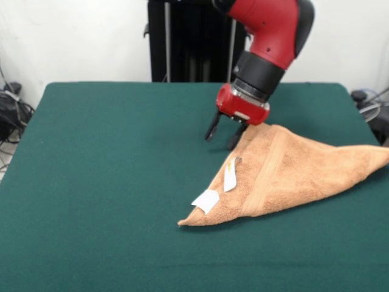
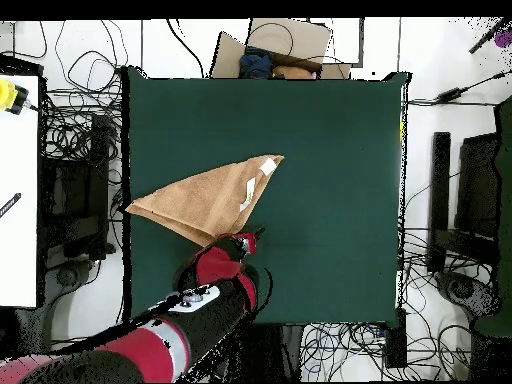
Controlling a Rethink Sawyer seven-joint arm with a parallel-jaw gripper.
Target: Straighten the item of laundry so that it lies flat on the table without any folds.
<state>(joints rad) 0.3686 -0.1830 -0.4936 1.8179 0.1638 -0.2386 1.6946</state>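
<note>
The orange-tan terry towel [image 1: 292, 173] lies folded into a triangle on the right half of the dark green table [image 1: 109, 182]. One corner points toward the front, with two small white tags [image 1: 216, 190] near it. Another corner reaches the table's right edge. A woven band runs across it. My gripper [image 1: 222, 134] hangs just left of the towel's far corner, fingers open and empty, tips low over the bare table beside the cloth. In the overhead view the towel [image 2: 200, 200] lies left of centre and the gripper [image 2: 248, 240] sits at its lower edge.
The pedestal [image 1: 188, 36] stands behind the table's far edge. Cables and boxes [image 2: 275, 50] surround the table on the floor. A white side table [image 2: 18, 190] stands at the overhead view's left.
</note>
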